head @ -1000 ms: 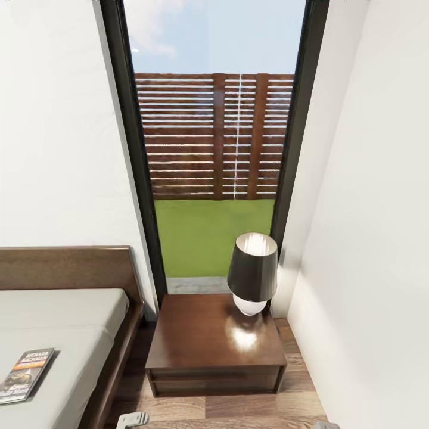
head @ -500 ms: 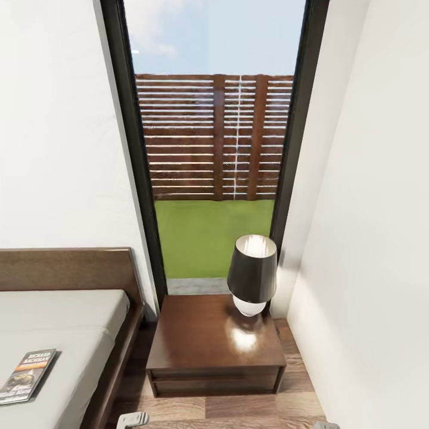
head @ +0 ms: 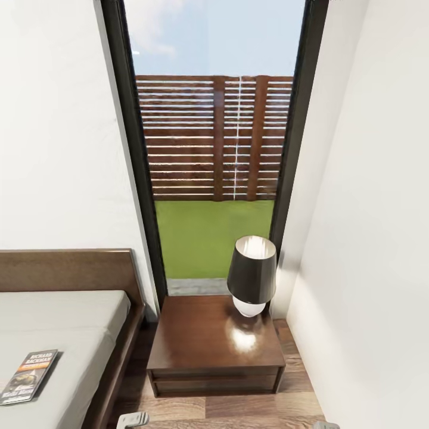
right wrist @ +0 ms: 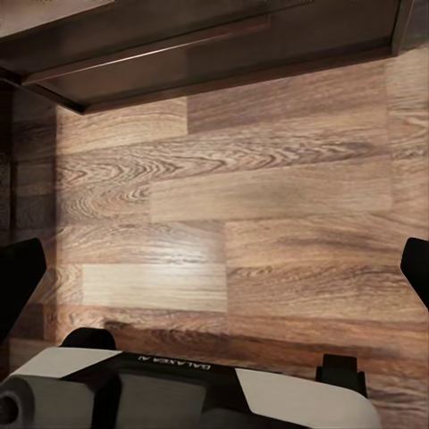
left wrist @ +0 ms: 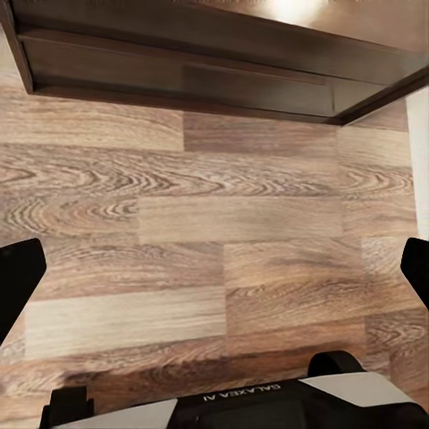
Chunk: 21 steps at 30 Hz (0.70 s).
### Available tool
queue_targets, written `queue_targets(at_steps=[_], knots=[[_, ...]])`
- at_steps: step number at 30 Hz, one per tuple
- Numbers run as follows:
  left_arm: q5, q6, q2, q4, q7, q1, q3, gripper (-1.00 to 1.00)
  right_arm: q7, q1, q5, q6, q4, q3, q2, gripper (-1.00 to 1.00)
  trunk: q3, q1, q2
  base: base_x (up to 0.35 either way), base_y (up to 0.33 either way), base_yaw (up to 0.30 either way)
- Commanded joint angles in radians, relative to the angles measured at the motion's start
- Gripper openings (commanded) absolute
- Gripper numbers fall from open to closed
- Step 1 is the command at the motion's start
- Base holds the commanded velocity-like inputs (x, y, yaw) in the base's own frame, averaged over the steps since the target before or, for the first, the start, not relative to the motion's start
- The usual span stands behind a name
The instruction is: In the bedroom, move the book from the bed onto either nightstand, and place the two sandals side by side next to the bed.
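The book [head: 28, 376], dark with an orange band, lies flat on the pale mattress of the bed [head: 71, 310] at the head view's lower left. To the right of the bed stands the dark-brown nightstand [head: 202, 339], with a black-shaded lamp [head: 252, 275] at its back right. Both wrist views look down at the plank floor in front of the nightstand's base [left wrist: 179, 63] [right wrist: 223, 45]. My left gripper [left wrist: 214, 286] and right gripper [right wrist: 214, 286] hang open over bare floor, holding nothing. The sandals are out of view.
A tall black-framed window [head: 214, 149] behind the nightstand shows lawn and a slatted fence. A white wall [head: 369, 238] runs close along the nightstand's right side. A narrow strip of wood floor [head: 137, 351] separates bed frame and nightstand.
The head view has shifted slightly, so the bed, book and nightstand sit a little lower in the picture. Nothing among them has moved.
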<state>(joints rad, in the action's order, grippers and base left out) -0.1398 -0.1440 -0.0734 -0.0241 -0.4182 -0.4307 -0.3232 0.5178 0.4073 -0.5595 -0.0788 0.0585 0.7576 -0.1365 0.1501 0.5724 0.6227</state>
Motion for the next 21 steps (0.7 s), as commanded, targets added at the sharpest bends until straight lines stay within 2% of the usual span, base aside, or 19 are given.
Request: queue_targets(at_steps=[1, 4, 12, 21], knots=[[-0.011, -0.005, 0.0, 0.001, -0.002, -0.001, -0.008, 1.0, 0.003, 0.001, -0.011, -0.004, 0.0, 0.008, 0.0, 1.0, -0.002, -0.004, -0.006, 0.0, 0.0, 0.0], [-0.011, -0.005, 0.0, 0.001, -0.002, -0.001, -0.008, 1.0, 0.003, 0.001, -0.01, -0.004, 0.0, 0.008, -0.001, 1.0, -0.011, -0.015, -0.027, 0.0, 0.0, 0.0], [-0.011, -0.005, 0.0, 0.001, -0.002, -0.001, -0.008, 1.0, 0.003, 0.001, -0.011, -0.003, 0.0, 0.008, -0.001, 1.0, -0.011, -0.015, -0.027, 0.0, 0.0, 0.007], [-0.011, -0.005, 0.0, 0.001, -0.002, -0.001, -0.008, 1.0, 0.002, 0.001, -0.011, -0.003, 0.0, 0.008, -0.001, 1.0, -0.011, -0.015, -0.027, 0.0, 0.0, 0.224]])
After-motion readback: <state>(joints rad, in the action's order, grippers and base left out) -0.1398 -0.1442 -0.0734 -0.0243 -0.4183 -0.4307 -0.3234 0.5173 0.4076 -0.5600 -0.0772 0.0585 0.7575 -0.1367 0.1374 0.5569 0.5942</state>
